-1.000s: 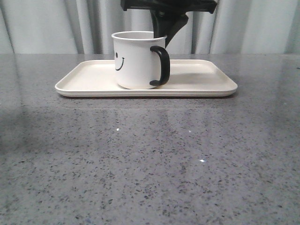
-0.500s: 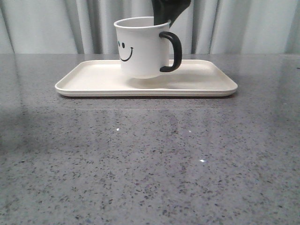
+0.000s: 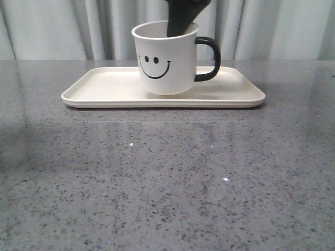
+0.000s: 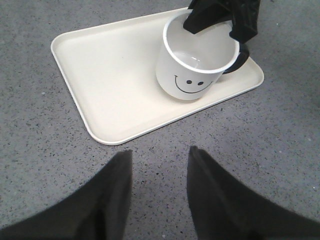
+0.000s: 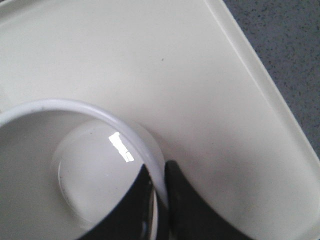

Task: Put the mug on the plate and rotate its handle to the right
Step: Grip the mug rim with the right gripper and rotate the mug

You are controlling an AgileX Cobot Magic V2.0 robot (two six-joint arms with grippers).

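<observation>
The white mug (image 3: 165, 65) with its black smiley face turned toward the front camera sits low over the middle of the cream plate (image 3: 104, 86); whether its base touches the plate I cannot tell. Its black handle (image 3: 209, 58) points to the right. My right gripper (image 3: 178, 26) comes down from above and is shut on the mug's rim, one finger inside and one outside, as the right wrist view shows (image 5: 159, 172). My left gripper (image 4: 160, 152) is open over bare table in front of the plate (image 4: 110, 75), well away from the mug (image 4: 192, 75).
Grey speckled tabletop (image 3: 167, 178) stretches around the plate. Pale curtains (image 3: 52, 29) hang behind the table's far edge.
The right gripper lifted the mug, turned it so the face came round to the front and the handle swung right, then lowered it and shifted it slightly right. The left gripper's earlier position is not shown.
</observation>
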